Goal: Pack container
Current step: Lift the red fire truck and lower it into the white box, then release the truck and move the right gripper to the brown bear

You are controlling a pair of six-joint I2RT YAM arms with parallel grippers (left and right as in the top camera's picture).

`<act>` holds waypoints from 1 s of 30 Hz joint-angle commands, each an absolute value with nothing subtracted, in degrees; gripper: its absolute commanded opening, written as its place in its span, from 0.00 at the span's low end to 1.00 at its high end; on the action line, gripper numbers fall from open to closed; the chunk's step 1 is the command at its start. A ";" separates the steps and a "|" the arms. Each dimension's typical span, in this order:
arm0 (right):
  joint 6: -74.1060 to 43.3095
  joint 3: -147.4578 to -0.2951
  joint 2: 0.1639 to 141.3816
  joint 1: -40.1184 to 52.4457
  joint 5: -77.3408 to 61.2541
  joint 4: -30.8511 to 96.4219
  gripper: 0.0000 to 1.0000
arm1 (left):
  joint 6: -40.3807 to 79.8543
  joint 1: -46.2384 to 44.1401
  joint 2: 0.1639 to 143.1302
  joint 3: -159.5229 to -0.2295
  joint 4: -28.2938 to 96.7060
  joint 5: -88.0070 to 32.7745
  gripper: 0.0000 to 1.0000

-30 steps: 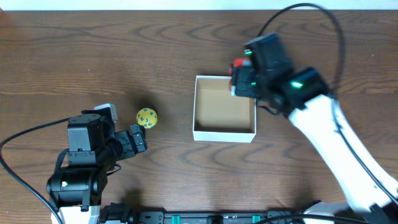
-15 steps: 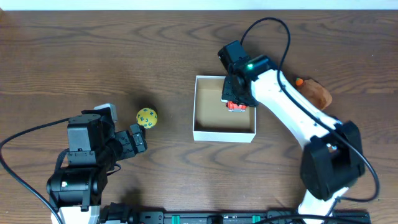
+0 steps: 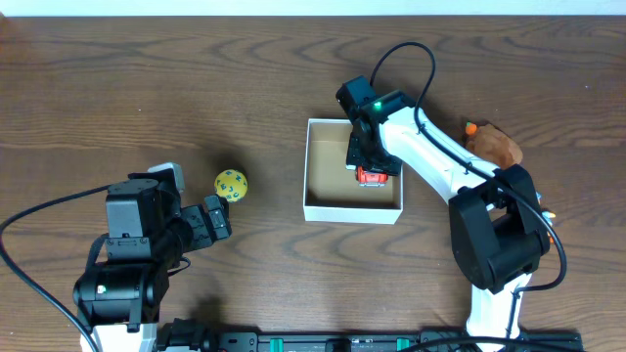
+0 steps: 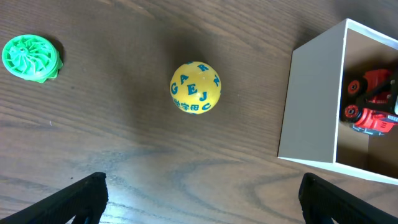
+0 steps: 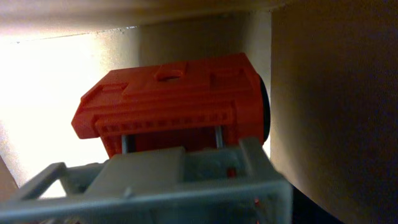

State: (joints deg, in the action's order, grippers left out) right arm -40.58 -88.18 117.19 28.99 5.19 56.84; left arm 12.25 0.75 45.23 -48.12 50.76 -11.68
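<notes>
We've got the right pincer (image 3: 365,163) clamped on the red truck (image 5: 171,99) inside the container (image 3: 352,211); next we release it there, left pincer (image 3: 219,217) gaping.

Close ahead of your right gripper (image 3: 369,167), a red toy (image 5: 171,99) fills the middle of the frame, its ribbed body slightly tilted, with a dark wheel at its right end. A grey frame (image 5: 161,180) crosses beneath it, nearest the tool. The container (image 5: 336,93) shows a tan inner wall to the tool's right and bright glare to its left
</notes>
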 commanded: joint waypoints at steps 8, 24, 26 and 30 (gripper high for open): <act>-41.52 -88.82 117.49 28.67 6.22 56.29 0.68 | 12.58 0.84 45.30 -48.97 50.74 -11.99 0.98; -39.42 -89.49 114.56 28.67 7.20 55.68 0.82 | 12.58 0.84 45.34 -48.97 50.72 -11.99 0.98; -36.56 -91.44 113.23 28.67 7.57 56.05 0.86 | 12.58 0.84 45.34 -48.97 50.72 -11.99 0.98; -29.76 -98.70 109.65 28.51 8.62 59.16 0.97 | 12.58 0.84 45.34 -48.97 50.72 -11.99 0.98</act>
